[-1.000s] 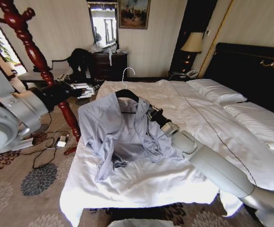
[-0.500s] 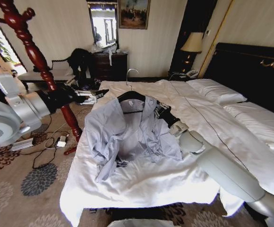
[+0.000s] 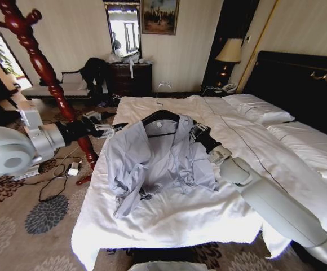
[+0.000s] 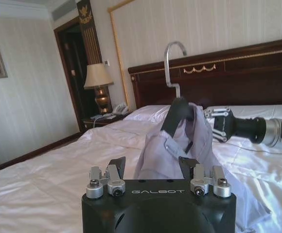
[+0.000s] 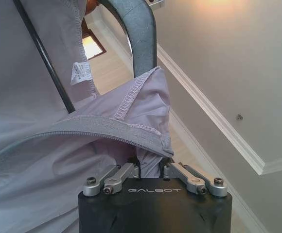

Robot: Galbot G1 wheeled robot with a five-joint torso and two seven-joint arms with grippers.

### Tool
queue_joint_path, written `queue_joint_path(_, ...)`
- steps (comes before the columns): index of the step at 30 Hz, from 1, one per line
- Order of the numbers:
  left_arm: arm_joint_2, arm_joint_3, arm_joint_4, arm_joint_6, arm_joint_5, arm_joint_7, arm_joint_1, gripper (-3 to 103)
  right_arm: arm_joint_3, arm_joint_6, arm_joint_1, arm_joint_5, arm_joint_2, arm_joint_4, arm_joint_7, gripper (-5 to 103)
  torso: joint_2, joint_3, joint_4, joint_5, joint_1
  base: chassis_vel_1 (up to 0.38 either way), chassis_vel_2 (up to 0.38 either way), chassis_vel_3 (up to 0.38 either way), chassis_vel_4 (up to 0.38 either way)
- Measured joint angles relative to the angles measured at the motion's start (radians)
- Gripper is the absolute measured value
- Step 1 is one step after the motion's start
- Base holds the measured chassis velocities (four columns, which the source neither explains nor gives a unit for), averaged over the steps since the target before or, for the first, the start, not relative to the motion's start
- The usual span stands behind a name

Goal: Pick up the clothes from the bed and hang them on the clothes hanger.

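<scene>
Head view shows the right gripper (image 3: pixel 196 131) clamped on the shirt (image 3: pixel 152 161) already draped over the black hanger (image 3: pixel 160 117) above the bed (image 3: pixel 169 220), left gripper (image 3: pixel 108 130) open beside its left shoulder, likely next seating that shoulder.

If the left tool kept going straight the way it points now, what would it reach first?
Most likely the shirt draped on the hanger: in the left wrist view the fabric hangs right ahead of the open left tool. The right tool lies beyond; depth is uncertain.
</scene>
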Motion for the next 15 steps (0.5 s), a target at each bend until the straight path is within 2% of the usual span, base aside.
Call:
queue_joint_path(4, 0.014, 0.013, 0.012, -0.005, 0.020, 0.015, 0.000, 63, 0.000, 0.005, 0.003, 0.009, -0.009, 0.013, 0.000, 16, 0.000, 0.000, 0.0000, -0.0001, 0.000, 0.000, 0.000, 0.000, 0.000)
queue_joint_path(5, 0.018, 0.016, 0.015, -0.008, 0.025, 0.022, 0.000, 60, 0.000, 0.009, 0.005, 0.008, -0.010, 0.016, 0.000, 16, 0.000, 0.000, 0.0000, -0.0001, 0.000, 0.000, 0.000, 0.000, 0.000)
queue_joint_path(6, 0.021, 0.019, 0.016, -0.010, 0.029, 0.027, 0.000, 64, -0.001, 0.013, 0.006, 0.006, -0.009, 0.019, 0.000, 16, 0.000, 0.000, -0.0001, 0.0000, 0.000, 0.000, 0.000, 0.000, 0.000)
queue_joint_path(8, 0.023, 0.021, 0.016, -0.012, 0.031, 0.030, -0.001, 64, -0.002, 0.016, 0.006, 0.003, -0.009, 0.022, 0.001, 16, 0.000, 0.000, -0.0001, 0.0002, 0.000, 0.000, 0.000, 0.000, 0.000)
queue_joint_path(9, 0.024, 0.025, 0.016, -0.014, 0.034, 0.032, -0.001, 74, -0.006, 0.020, 0.007, -0.002, -0.010, 0.031, 0.001, 16, 0.000, 0.000, 0.0000, 0.0001, 0.000, 0.000, 0.000, 0.000, 0.000)
queue_joint_path(10, 0.024, 0.028, 0.016, -0.014, 0.035, 0.032, -0.001, 74, -0.013, 0.023, 0.010, -0.007, -0.011, 0.035, 0.000, 16, 0.000, 0.000, 0.0000, -0.0002, 0.000, 0.000, 0.000, 0.000, 0.000)
queue_joint_path(13, 0.028, 0.031, 0.003, -0.014, 0.035, 0.029, -0.002, 85, -0.042, 0.028, 0.033, -0.015, 0.000, 0.038, -0.006, 16, 0.000, 0.000, 0.0000, 0.0000, 0.000, 0.000, 0.000, 0.000, 0.000)
queue_joint_path(15, 0.031, 0.033, -0.003, -0.014, 0.035, 0.027, -0.002, 88, -0.054, 0.029, 0.045, -0.016, 0.006, 0.038, -0.006, 16, 0.000, 0.000, 0.0000, 0.0001, 0.000, 0.000, 0.000, 0.000, 0.000)
